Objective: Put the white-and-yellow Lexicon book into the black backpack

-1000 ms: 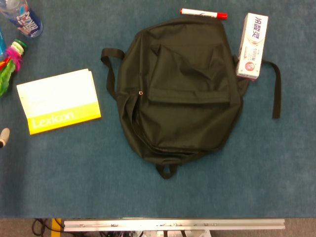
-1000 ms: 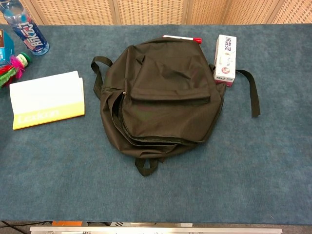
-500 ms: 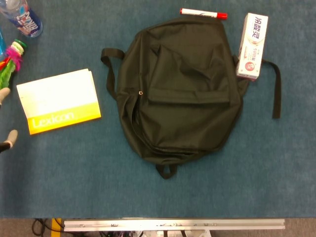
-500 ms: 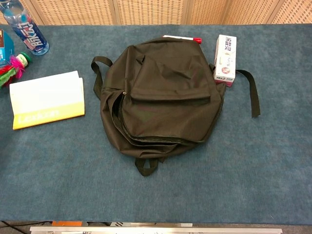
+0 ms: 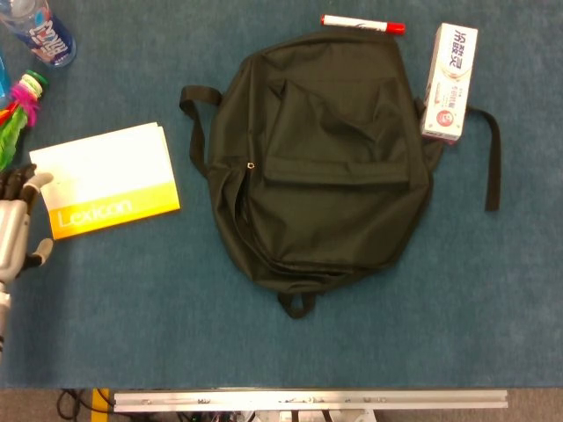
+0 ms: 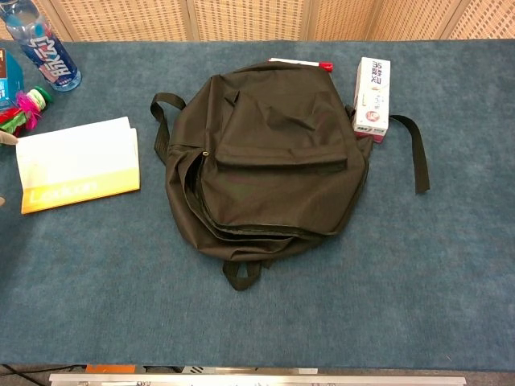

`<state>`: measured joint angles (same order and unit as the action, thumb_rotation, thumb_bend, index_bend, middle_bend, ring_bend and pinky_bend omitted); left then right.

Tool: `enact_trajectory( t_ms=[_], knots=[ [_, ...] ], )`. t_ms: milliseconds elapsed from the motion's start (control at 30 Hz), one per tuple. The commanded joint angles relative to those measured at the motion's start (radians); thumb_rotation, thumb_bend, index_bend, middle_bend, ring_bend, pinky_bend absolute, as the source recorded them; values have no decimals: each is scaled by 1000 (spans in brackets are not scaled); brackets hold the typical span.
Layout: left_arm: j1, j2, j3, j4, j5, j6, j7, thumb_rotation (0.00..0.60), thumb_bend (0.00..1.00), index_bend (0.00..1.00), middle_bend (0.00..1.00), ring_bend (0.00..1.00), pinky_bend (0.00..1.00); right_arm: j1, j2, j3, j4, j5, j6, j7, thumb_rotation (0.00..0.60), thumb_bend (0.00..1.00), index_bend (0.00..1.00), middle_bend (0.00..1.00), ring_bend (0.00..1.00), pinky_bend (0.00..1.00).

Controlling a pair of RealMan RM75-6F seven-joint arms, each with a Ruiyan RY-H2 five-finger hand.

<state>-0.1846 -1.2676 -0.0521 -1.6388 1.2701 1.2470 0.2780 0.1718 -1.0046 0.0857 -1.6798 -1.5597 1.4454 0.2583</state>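
The white-and-yellow Lexicon book (image 5: 106,179) (image 6: 78,164) lies flat on the blue table at the left. The black backpack (image 5: 321,163) (image 6: 269,157) lies flat in the middle, its main zipper partly open along the left and lower side. My left hand (image 5: 18,224) comes in from the left edge, fingers apart, just beside the book's left edge and holding nothing. Only a fingertip sliver of it shows at the chest view's left edge. My right hand is in neither view.
A red-capped marker (image 5: 362,24) and a white toothpaste box (image 5: 449,81) lie behind and right of the backpack. A water bottle (image 5: 40,33) and a feathered toy (image 5: 18,110) sit at the far left behind the book. Backpack straps (image 5: 490,158) trail right.
My left hand has moved in from the left edge toward the book's left side; a second ago only a fingertip showed. The book and backpack have not moved.
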Motion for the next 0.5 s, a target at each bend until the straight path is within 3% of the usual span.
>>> enact_trajectory(
  t_ms=[33, 500],
  knots=[
    [-20, -30, -2, 29, -20, -26, 20, 600, 215, 185, 123, 110, 102, -1, -2, -2, 4, -3, 1, 3, 600, 77, 310, 314, 189, 233],
    [-43, -177, -6, 147, -43, -35, 12, 600, 213, 184, 147, 149, 102, -9, -9, -14, 23, -2, 1, 20, 600, 78, 310, 314, 189, 233]
  ],
)
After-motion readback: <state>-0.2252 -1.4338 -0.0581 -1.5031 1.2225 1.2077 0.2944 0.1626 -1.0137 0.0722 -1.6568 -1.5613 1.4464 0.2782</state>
